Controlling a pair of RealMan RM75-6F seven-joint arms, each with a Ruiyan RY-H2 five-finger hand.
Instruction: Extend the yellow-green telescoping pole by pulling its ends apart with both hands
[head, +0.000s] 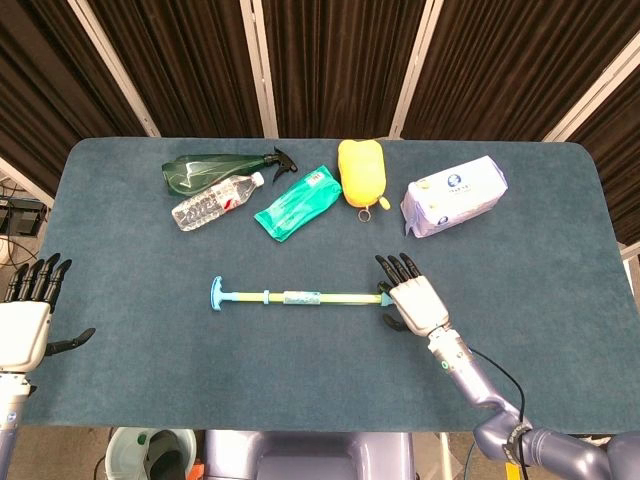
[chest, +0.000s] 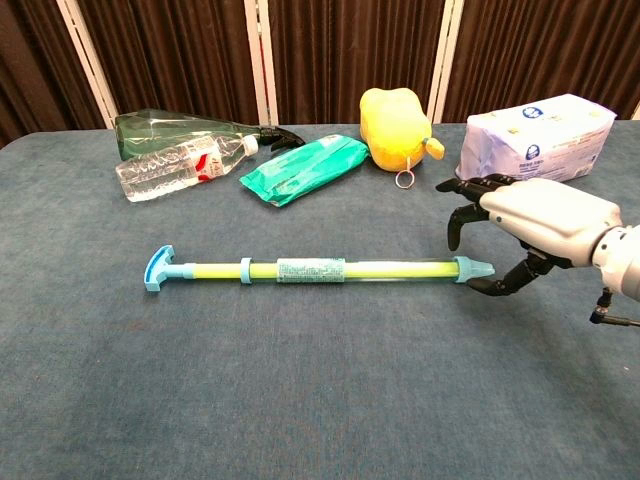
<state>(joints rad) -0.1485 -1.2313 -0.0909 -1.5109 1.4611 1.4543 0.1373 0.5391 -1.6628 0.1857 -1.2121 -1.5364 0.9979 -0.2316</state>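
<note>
Yellow-green pole (chest: 320, 270) flat | right hand (chest: 535, 222) arched over tip, fingers (chest: 458, 222) apart, empty

A lab test bay — dark curtains (head: 330, 60) behind a blue-clothed table (head: 560, 260).

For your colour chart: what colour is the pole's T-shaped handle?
Light blue T-shaped handle, clearest in the chest view.

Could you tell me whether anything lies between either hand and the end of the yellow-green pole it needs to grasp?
Nothing visible does. The right hand hovers open over the pole at its pointed end, with only bare table around. The left hand is far off at the table's edge, and the cloth between it and the T-handle end is bare. The bottles and packets lie behind the pole.
</note>
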